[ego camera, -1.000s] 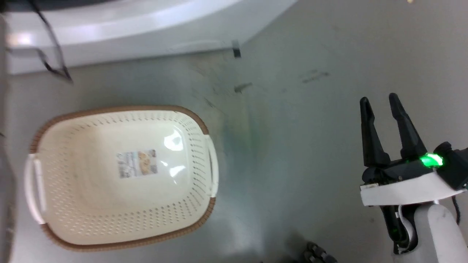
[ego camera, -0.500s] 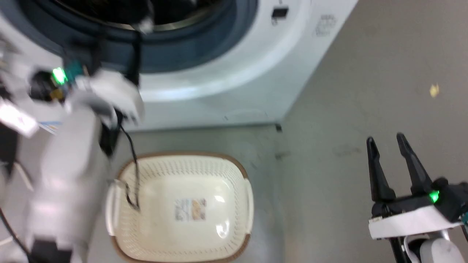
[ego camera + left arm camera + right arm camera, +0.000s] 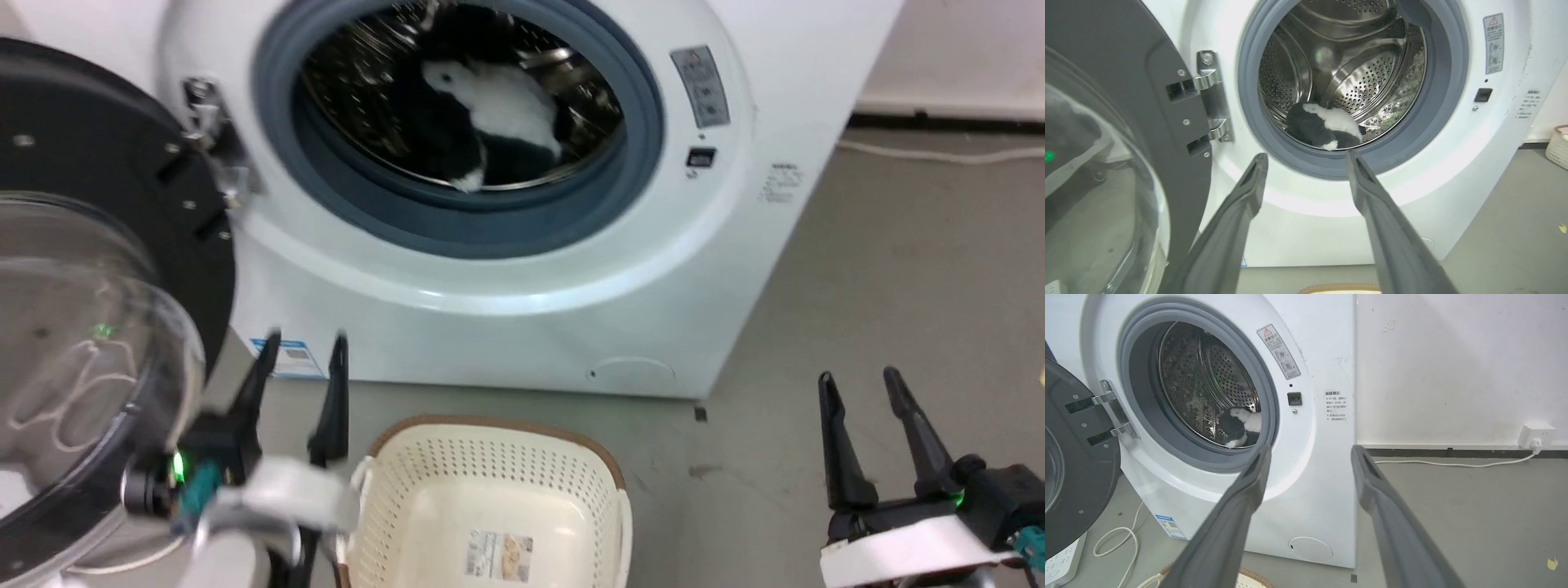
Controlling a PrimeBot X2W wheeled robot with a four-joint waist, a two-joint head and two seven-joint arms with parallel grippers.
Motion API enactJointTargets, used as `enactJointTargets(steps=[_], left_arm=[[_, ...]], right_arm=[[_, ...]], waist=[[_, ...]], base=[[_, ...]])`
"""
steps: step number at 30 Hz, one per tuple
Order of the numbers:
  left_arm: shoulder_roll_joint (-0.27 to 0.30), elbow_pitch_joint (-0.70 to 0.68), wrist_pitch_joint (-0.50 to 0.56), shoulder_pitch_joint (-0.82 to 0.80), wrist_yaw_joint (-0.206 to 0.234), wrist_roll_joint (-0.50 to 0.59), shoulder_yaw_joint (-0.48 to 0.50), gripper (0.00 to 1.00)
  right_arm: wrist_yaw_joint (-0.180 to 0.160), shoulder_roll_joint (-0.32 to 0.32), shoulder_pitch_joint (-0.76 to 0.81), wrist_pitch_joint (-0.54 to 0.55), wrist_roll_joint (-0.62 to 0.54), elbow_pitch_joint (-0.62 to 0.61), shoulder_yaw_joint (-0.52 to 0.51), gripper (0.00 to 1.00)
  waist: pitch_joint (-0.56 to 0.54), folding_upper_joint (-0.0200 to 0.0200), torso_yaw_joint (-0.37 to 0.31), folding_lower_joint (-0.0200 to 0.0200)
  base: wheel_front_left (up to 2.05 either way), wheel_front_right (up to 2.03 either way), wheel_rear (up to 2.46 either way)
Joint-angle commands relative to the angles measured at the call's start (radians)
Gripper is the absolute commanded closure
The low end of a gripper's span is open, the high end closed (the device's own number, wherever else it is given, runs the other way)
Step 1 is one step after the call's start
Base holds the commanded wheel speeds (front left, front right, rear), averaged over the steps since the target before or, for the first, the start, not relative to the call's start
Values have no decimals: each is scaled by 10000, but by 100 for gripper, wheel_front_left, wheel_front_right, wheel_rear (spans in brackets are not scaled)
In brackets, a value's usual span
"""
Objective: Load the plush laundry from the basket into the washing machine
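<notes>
The plush [image 3: 498,106] lies in the drum [image 3: 359,73], long axis across its floor, up and ahead of both pincers. The basket [image 3: 498,425] below looks empty. Both the left pincer [image 3: 307,339] and right pincer [image 3: 857,376] hang wide, holding nothing; the left is nearer the open door [image 3: 98,163], so probably better placed to shut it

Grey floor [image 3: 1474,522], scuffed. In the right wrist view, white wall [image 3: 1453,367] at 1 o'clock, with a dark skirting strip [image 3: 1453,452] along its foot. Wall socket [image 3: 1533,435] at 3 o'clock, plug in it. White cable [image 3: 1453,463] runs from it toward 9 o'clock, beside the skirting. Power strip [image 3: 1061,563] at 8 o'clock, looped cord [image 3: 1114,543] just beside. Yellow scrap [image 3: 1552,563] at 4 o'clock. Left wrist view: pale latticed bin [image 3: 1559,147] at 3 o'clock.
</notes>
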Motion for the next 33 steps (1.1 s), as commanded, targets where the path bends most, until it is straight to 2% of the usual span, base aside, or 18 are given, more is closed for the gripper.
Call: enactJointTargets(steps=[1,7,15,16,33], left_arm=[[-60,-243,-44,434,116,150,61,0],[-568,-949,-45,1894,272,499,257,0],[-1178,-1817,-45,2477,391,1289,766,0],[-1201,-1799,0,2346,385,1273,787,100],[-1282,-1832,254,2335,341,1424,873,100]], right_arm=[[-9,9,192,-46,-34,31,17,0],[-9,9,529,-46,26,94,112,0],[-9,9,767,-46,-28,193,282,0],[-2,-2,635,0,1,168,274,100],[-1,1,592,249,-159,130,273,100]], waist=[[-283,0,241,2],[-555,0,382,2],[-655,0,449,2],[-656,0,450,3],[-709,0,468,3]], base=[[0,0,0],[0,0,0],[0,0,0],[0,0,0],[0,0,0]])
